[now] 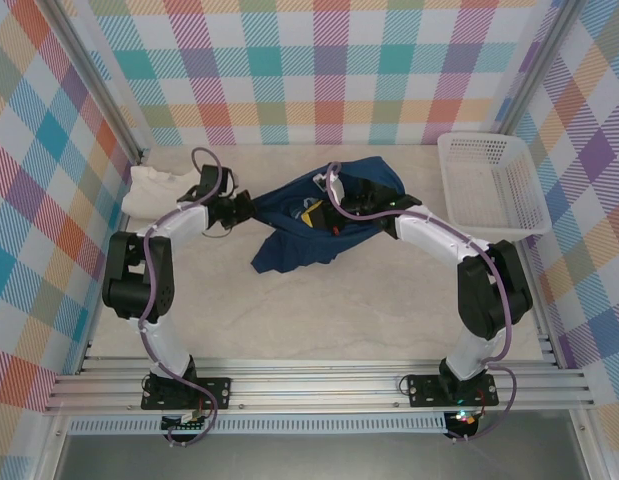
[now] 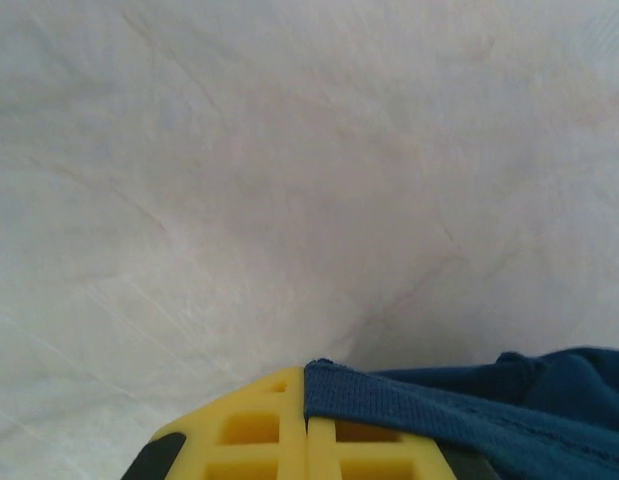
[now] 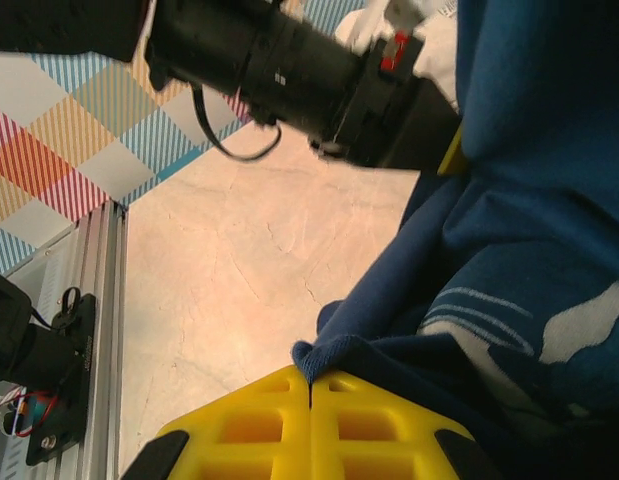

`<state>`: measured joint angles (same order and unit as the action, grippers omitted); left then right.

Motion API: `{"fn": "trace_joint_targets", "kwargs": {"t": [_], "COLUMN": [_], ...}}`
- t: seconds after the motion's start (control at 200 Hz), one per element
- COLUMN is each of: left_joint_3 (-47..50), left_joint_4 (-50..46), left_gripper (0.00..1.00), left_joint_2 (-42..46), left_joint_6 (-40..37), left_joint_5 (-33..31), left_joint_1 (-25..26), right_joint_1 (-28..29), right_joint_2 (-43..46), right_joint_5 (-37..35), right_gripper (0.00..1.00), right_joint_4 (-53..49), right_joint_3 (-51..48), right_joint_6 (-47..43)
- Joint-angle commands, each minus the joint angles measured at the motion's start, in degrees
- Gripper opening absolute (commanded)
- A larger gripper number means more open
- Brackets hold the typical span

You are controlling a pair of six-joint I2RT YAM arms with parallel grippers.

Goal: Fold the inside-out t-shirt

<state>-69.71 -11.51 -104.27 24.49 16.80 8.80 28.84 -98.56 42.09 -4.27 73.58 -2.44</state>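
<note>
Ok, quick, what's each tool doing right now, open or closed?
Left tool: closed, holding the t-shirt by its hem.
Right tool: closed, holding the t-shirt's edge.

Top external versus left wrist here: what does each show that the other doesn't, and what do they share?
Top external adds the white basket, the cream shirt and the right end effector at the bunched navy t-shirt. Left wrist adds a close-up: the left end effector shut on the t-shirt's hem. Shared: the navy t-shirt and the pale table.
</note>
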Motion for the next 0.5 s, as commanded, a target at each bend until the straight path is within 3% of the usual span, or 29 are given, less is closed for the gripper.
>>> {"fn": "trace_joint_targets", "kwargs": {"t": [0.0,0.105,0.28,0.5], "left_joint_3": [7.0,11.1,10.9,3.1], "left_joint_4": [8.4,15.5,16.3,12.2], "left_gripper": [0.08,0.32,0.64,0.72], "left_joint_2": [6.5,14.0,20.9,18.6], "left_joint_6": [-1.3,-4.0,-12.3,-21.1], "left_joint_5": [7.3,10.4,12.7,21.1], "left_joint_1": [0.0,1.6,2.3,6.3], "right_joint_1": [0.1,1.8,2.0,2.1], "right_joint_2": [-1.0,-4.2,-4.6,-4.3], "right_joint_5": [1.0,1.2,2.5,3.7], "right_gripper": [0.00,0.00,0.00,0.00], "right_joint_4": [3.8,1.0,-0.7,-2.0], "right_joint_3": [4.2,8.1,8.4,7.9], "right_joint_6": [-1.3,-2.7,-5.3,-6.3]}}
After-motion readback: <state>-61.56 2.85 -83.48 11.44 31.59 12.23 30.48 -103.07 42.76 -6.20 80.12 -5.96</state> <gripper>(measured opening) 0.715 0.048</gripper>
